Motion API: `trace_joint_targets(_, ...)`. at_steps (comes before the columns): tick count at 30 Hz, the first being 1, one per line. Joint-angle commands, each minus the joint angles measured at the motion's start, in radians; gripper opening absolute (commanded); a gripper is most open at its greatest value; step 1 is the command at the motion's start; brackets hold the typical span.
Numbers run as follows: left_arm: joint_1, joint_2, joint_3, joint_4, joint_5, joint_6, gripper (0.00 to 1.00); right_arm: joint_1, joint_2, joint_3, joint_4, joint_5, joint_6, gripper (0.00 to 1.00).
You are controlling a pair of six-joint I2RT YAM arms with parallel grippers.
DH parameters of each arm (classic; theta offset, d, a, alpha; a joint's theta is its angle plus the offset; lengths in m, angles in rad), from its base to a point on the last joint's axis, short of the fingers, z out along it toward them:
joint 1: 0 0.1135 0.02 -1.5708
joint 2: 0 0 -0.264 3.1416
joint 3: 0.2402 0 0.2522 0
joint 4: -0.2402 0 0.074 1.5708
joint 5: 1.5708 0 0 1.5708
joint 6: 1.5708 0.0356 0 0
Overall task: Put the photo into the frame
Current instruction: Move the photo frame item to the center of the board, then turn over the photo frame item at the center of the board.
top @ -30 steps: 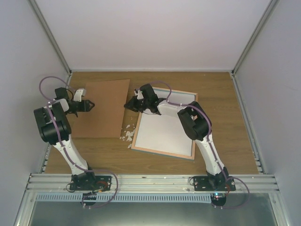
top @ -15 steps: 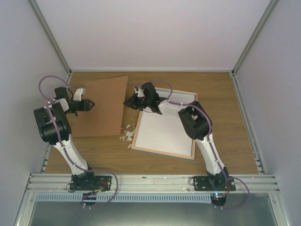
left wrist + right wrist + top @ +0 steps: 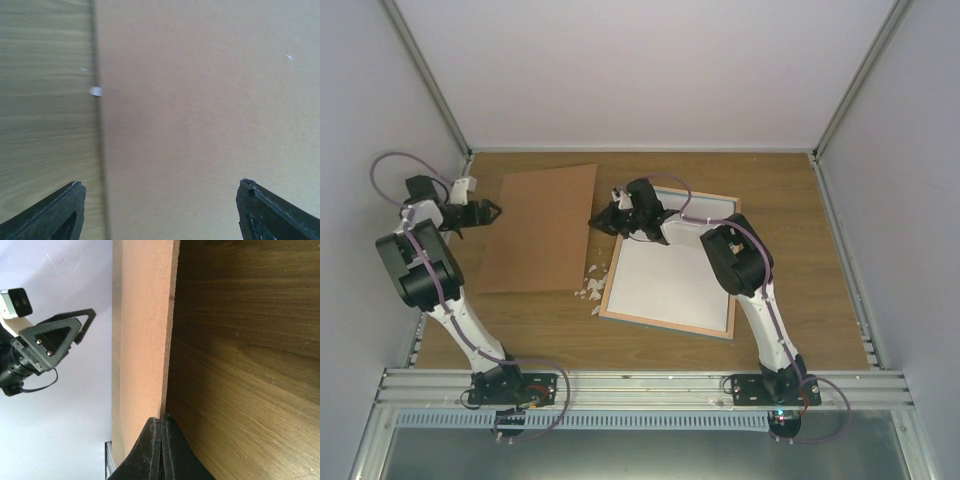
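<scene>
Setup: wood-grain table (image 3: 800,300) boxed in by plain white walls, nothing fancy.
Photo: not on show in any view, no balloon print anywhere. Maybe face down or under something, can't tell.
Frame (image 3: 665,325): lying flat right of centre, light wood edge up, sliver of teal along the far side, opening filled by a white sheet (image 3: 665,270).
White sheet: totally blank from above. Could be a mat or the back of a print, honestly no way to say.
Backing board (image 3: 535,230): brown panel tilted with its right-hand edge raised off the table, left of the frame, out of it, with a strip of bare wood between.
Scraps (image 3: 590,288): little white bits on the table by the frame's left edge, near the board's corner.
Right gripper (image 3: 161,420): fingers pressed together, nothing visible between them, tip right at the board's right-hand edge. Touching or not, can't tell.
Left gripper (image 3: 492,210): spread wide, holding nothing, over the board's left edge.
Progress: early-to-middle by the look of it. Frame opened up and backing off, but no print seen in place.
Left to do: probably find the print, lay it in the opening, then put the board back on top.
</scene>
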Motion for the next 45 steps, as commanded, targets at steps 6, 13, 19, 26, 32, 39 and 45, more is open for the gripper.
trace_joint_targets(6, 0.043, 0.059, 0.009, -0.031, -0.025, 0.033, 0.79, -0.025, -0.143, -0.089, 0.078, -0.024, -0.037, 0.01)
trace_joint_targets(13, -0.057, 0.058, -0.091, 0.004, -0.035, 0.045, 0.74, -0.050, -0.219, -0.185, 0.059, -0.053, -0.056, 0.01)
trace_joint_targets(19, -0.157, 0.048, -0.157, 0.026, -0.005, 0.039, 0.71, -0.115, -0.318, -0.333, 0.039, -0.077, -0.094, 0.01)
trace_joint_targets(26, -0.248, 0.041, -0.200, 0.043, 0.022, 0.020, 0.70, -0.179, -0.368, -0.440, -0.043, -0.063, -0.198, 0.01)
trace_joint_targets(32, -0.271, 0.053, -0.208, 0.053, 0.026, 0.007, 0.69, -0.214, -0.303, -0.454, -0.066, -0.077, -0.237, 0.15)
trace_joint_targets(39, -0.278, 0.057, -0.213, 0.058, 0.020, 0.007, 0.69, -0.215, -0.259, -0.440, -0.084, -0.072, -0.242, 0.49)
trace_joint_targets(45, -0.278, 0.063, -0.207, 0.063, 0.022, 0.003, 0.68, -0.212, -0.237, -0.435, -0.059, -0.090, -0.234, 0.52)
